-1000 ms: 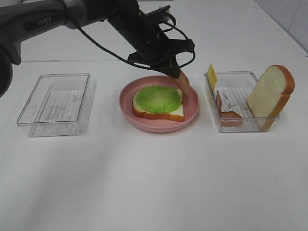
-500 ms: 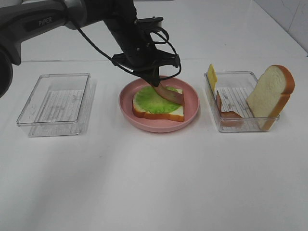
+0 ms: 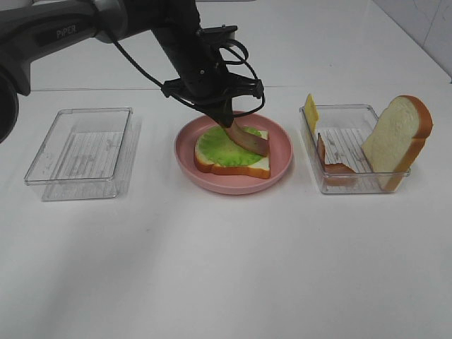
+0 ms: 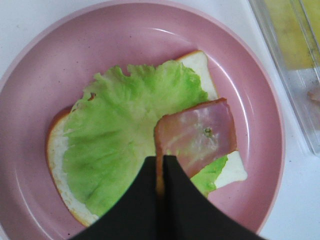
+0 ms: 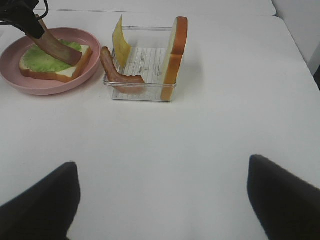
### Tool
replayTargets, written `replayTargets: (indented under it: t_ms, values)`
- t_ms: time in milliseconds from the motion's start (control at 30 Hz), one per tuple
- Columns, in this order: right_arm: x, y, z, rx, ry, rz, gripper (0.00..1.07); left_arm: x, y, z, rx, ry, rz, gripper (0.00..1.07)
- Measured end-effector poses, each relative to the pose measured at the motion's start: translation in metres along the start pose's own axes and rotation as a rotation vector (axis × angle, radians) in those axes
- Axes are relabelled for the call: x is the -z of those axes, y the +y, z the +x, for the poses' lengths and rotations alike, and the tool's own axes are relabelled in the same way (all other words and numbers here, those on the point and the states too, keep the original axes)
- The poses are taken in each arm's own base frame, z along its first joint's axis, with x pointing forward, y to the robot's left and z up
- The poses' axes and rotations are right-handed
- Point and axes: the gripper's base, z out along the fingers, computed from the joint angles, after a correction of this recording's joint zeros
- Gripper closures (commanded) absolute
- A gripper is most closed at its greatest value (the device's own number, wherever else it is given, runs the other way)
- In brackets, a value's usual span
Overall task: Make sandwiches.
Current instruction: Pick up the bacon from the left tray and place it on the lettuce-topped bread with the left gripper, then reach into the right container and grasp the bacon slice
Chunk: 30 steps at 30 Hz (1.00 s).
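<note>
The left gripper (image 3: 227, 121) is clamped on 1 end of a bacon strip (image 3: 248, 139). The strip slants down from its tips, and its free end lies on the lettuce (image 3: 222, 148) just below. The lettuce covers 1 bread slice (image 3: 236, 168) on the pink plate (image 3: 282, 154) beneath this gripper. The right gripper (image 5: 161, 165) hangs with its jaws spread wide, holding nothing, above the white bench (image 5: 210, 135). Ahead of it, well apart, a clear tray (image 5: 140, 97) holds 1 upright bread slice (image 5: 175, 55), a cheese slice (image 5: 120, 35) and another bacon piece (image 5: 117, 75).
</note>
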Motion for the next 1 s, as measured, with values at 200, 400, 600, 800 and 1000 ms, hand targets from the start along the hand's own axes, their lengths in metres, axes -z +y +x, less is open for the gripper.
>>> replayTargets:
  t_ms: [200,400,600,800,1000]
  values:
    - [0.0,0.0,0.0,0.0,0.0,0.0,0.25,0.002,0.004,-0.001,-0.004,-0.004,-0.045,0.24]
    - [0.0,0.0,0.0,0.0,0.0,0.0,0.25,0.023,0.005,-0.003,-0.036,-0.006,-0.117,0.05]
    - [0.0,0.0,0.0,0.0,0.0,0.0,0.25,0.041,0.008,-0.001,-0.064,0.033,-0.185,0.05]
    - [0.0,0.0,0.0,0.0,0.0,0.0,0.25,0.058,0.027,-0.005,-0.043,0.036,-0.223,0.05]
    - [0.0,0.0,0.0,0.0,0.0,0.0,0.25,0.109,0.093,-0.017,0.054,-0.045,-0.283,0.05]
